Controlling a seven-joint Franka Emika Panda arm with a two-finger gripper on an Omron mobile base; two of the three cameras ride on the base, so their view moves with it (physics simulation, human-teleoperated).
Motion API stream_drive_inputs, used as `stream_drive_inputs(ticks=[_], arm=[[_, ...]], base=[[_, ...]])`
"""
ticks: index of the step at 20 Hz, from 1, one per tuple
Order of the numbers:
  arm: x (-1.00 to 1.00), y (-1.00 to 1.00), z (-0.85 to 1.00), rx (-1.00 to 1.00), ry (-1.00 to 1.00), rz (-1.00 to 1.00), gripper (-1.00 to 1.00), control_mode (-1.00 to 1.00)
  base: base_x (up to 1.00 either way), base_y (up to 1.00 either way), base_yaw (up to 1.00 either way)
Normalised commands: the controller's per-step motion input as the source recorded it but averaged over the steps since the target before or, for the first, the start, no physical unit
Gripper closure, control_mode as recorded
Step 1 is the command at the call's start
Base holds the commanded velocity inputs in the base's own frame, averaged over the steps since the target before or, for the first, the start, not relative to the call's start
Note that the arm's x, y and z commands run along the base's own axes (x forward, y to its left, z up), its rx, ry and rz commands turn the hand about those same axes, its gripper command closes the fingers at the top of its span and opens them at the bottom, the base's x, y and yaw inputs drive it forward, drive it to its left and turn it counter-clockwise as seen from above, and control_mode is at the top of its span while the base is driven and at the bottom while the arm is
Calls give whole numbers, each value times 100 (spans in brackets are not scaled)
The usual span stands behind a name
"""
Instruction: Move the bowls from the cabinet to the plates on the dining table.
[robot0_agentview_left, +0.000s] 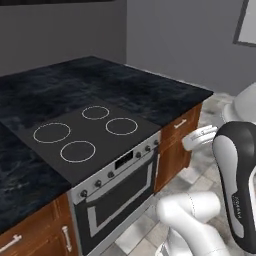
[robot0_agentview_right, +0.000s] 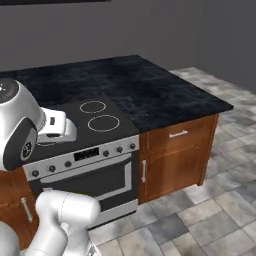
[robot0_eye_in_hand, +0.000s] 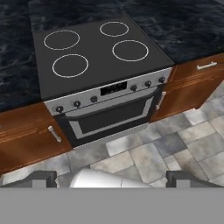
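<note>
The gripper (robot0_eye_in_hand: 106, 178) hangs above the tiled floor (robot0_eye_in_hand: 175, 153) in front of the oven, its 2 dark fingertips (robot0_eye_in_hand: 40, 178) spread wide apart with nothing between them. The black marble top (robot0_agentview_left: 125, 85), with faint pale veining on a reddish-brown wooden base, spans the scene behind and on both sides of the stove; its visible surface carries no bowls and no plates. Set into this top is a dark cooktop (robot0_agentview_left: 85, 135) marked with 4 white ring burners. Directly beneath the cooktop sits the oven (robot0_eye_in_hand: 109, 116), with a silver control panel carrying a row of dark knobs and a small central display, and a dark glass door below it. Reddish-brown drawers and cabinet doors (robot0_agentview_right: 175, 160) with short silver handles flank the oven on both sides. The floor consists of grey and beige stone tiles. Grey walls (robot0_agentview_right: 150, 30) stand behind the counter. The white arm (robot0_agentview_left: 235, 180) rises at the lower right of the left base view.
</note>
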Motion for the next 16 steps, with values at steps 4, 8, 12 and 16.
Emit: stream_drive_inputs(ticks=[4,8,12,16], arm=[[0,0,0,0,0,0,-100,100],[0,0,0,0,0,0,-100,100],[0,0,0,0,0,0,-100,100],[0,0,0,0,0,0,-100,100]], base=[[49,-29,-52],[49,-27,-45],[40,-20,-47],[39,-14,-44]])
